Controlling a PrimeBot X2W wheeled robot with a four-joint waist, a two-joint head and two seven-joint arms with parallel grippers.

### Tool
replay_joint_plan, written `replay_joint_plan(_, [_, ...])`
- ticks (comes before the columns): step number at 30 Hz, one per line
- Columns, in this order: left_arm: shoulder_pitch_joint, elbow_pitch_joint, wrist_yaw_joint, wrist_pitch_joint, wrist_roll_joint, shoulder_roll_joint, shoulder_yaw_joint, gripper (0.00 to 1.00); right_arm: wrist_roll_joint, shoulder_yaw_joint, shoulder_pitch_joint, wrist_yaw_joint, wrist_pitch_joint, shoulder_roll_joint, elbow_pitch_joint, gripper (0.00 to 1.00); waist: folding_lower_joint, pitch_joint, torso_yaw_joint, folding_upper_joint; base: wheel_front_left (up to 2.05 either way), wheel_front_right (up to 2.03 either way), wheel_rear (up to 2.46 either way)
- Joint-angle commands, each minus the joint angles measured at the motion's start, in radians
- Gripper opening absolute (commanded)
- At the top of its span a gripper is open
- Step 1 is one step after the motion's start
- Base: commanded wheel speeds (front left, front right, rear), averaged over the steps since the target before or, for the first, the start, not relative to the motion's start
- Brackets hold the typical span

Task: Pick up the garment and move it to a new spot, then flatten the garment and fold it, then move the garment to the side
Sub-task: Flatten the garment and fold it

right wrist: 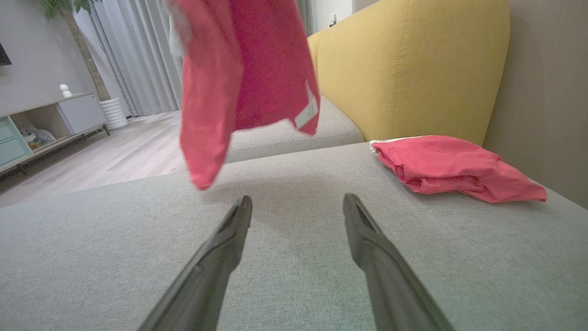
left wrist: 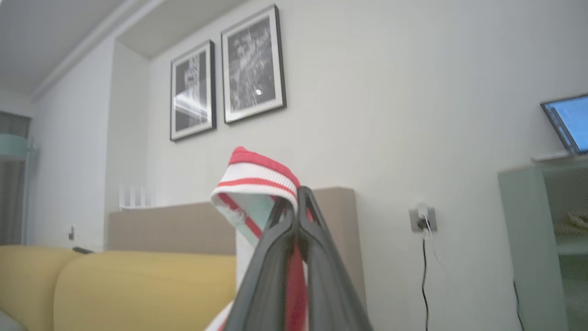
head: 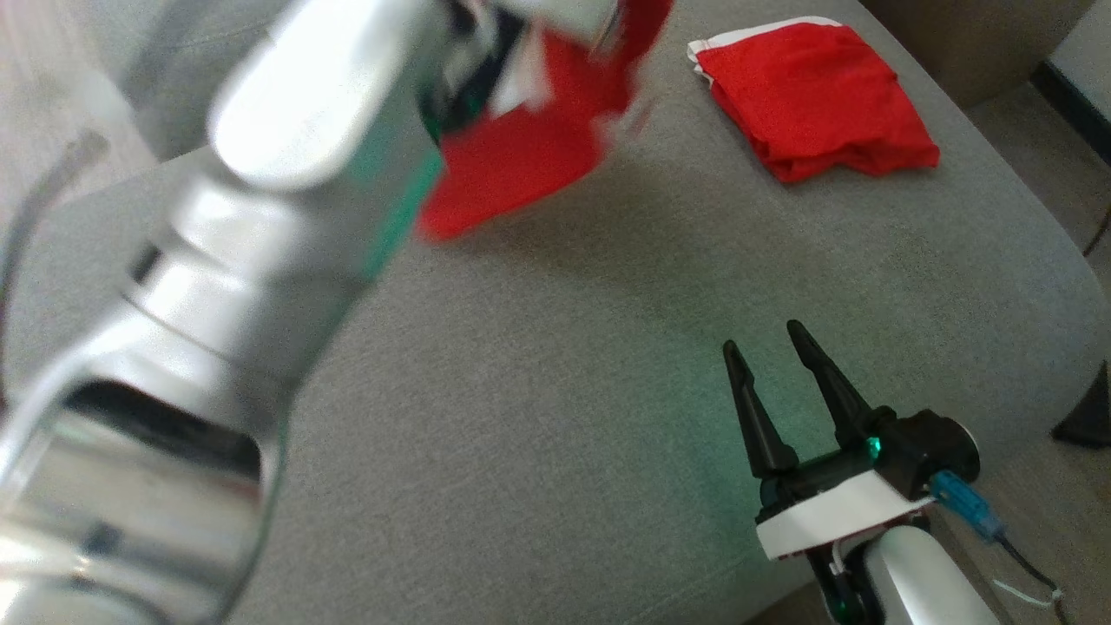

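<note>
A red garment (head: pixel 521 156) with a red-and-white striped ribbed trim (left wrist: pixel 257 177) hangs in the air above the grey sofa seat (head: pixel 555 391). My left gripper (left wrist: pixel 298 192) is shut on it, with red cloth pinched between the two fingers. In the right wrist view the garment (right wrist: pixel 248 73) dangles ahead, its lowest corner just above the seat. My blurred pale left forearm (head: pixel 260 217) fills the left of the head view. My right gripper (head: pixel 762 338) stands open and holds nothing, low over the seat at the lower right, with its fingers (right wrist: pixel 229 248) wide apart.
A second red garment (head: pixel 816 95), folded, lies at the seat's far right, next to the yellow backrest (right wrist: pixel 413 69). The sofa's edge runs close by my right wrist. Beyond it are wooden floor, a low cabinet (right wrist: pixel 50 119) and curtains.
</note>
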Motion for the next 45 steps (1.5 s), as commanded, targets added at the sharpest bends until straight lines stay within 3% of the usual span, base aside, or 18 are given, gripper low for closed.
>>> replay_joint_plan(1, [-0.084,-0.019,-0.004,-0.005,-0.021,0.038,0.065,0.0,0.005,0.014,-0.019,0.007,-0.004,0.01,-0.028,1.0,0.0,-0.006,0.009,0.0,0.0,0.0,0.0])
replay_joint_plan(4, [-0.093,-0.021,-0.004,-0.005,-0.05,0.087,0.108,0.0,0.005,-0.001,-0.011,0.007,-0.004,0.014,-0.032,1.0,0.0,-0.016,0.034,0.0,0.0,0.0,0.0])
replay_joint_plan(7, [0.017,-0.053,0.005,0.006,-0.073,0.15,0.119,0.0,0.002,-0.013,0.0,0.007,-0.004,0.012,-0.036,1.0,0.0,-0.017,0.069,0.0,0.0,0.0,0.0])
replay_joint_plan(12, [0.4,-0.17,0.072,-0.005,-0.122,0.246,0.12,0.0,-0.001,-0.058,0.018,0.007,-0.004,0.007,-0.056,1.0,0.0,0.016,0.142,0.0,0.0,0.0,0.0])
replay_joint_plan(14, [0.675,-0.225,0.134,-0.027,-0.164,0.285,0.151,0.0,-0.006,-0.077,0.024,0.007,-0.004,0.002,-0.064,1.0,0.0,0.039,0.171,0.0,0.0,0.0,0.0])
replay_joint_plan(15, [0.675,-0.225,0.134,-0.027,-0.164,0.285,0.151,0.0,-0.006,-0.077,0.024,0.007,-0.004,0.002,-0.064,1.0,0.0,0.039,0.171,0.0,0.0,0.0,0.0])
replay_joint_plan(16, [0.755,-0.237,0.157,-0.032,-0.173,0.29,0.166,0.37,-0.008,-0.083,0.024,0.007,-0.004,0.001,-0.068,1.0,0.0,0.046,0.179,0.0,0.0,0.0,0.0])
replay_joint_plan(17, [0.825,-0.248,0.177,-0.036,-0.175,0.293,0.178,1.0,-0.009,-0.087,0.024,0.007,-0.004,0.001,-0.073,1.0,0.0,0.052,0.187,0.0,0.0,0.0,0.0])
replay_joint_plan(22, [1.018,-0.371,0.219,-0.041,-0.157,0.296,0.279,1.0,-0.011,-0.088,0.021,0.007,-0.004,-0.004,-0.089,1.0,0.0,0.07,0.214,0.0,0.0,0.0,0.0])
replay_joint_plan(25, [0.999,-0.452,0.22,-0.041,-0.096,0.349,0.302,1.0,-0.011,-0.076,0.012,0.007,-0.004,-0.008,-0.092,1.0,0.0,0.084,0.222,0.0,0.0,0.0,0.0])
replay_joint_plan(27, [0.933,-0.494,0.197,-0.004,-0.068,0.395,0.295,1.0,-0.009,-0.066,0.003,0.007,-0.004,-0.011,-0.094,1.0,0.0,0.097,0.221,0.0,0.0,0.0,0.0])
replay_joint_plan(30, [0.776,-0.539,0.122,0.138,-0.02,0.464,0.234,1.0,-0.007,-0.053,-0.016,0.007,-0.004,-0.012,-0.099,1.0,0.0,0.129,0.214,0.0,0.0,0.0,0.0])
replay_joint_plan(32, [0.657,-0.537,0.055,0.258,-0.005,0.492,0.179,1.0,-0.004,-0.042,-0.031,0.007,-0.004,-0.012,-0.099,1.0,0.0,0.15,0.204,0.0,0.0,0.0,0.0])
replay_joint_plan(34, [0.546,-0.508,0.018,0.377,-0.007,0.509,0.123,1.0,0.012,-0.034,-0.048,0.007,-0.004,-0.009,-0.1,1.0,0.0,0.172,0.189,0.0,0.0,0.0,0.0])
replay_joint_plan(40, [0.314,-0.378,-0.005,0.633,-0.138,0.523,-0.059,1.0,0.028,0.004,-0.095,0.007,-0.004,-0.002,-0.101,1.0,0.0,0.225,0.127,0.0,0.0,0.0,0.0])
replay_joint_plan(45, [0.228,-0.277,-0.005,0.709,-0.255,0.575,-0.166,1.0,0.035,0.025,-0.111,0.007,-0.004,0.008,-0.096,1.0,0.0,0.258,0.07,0.0,0.0,0.0,0.0])
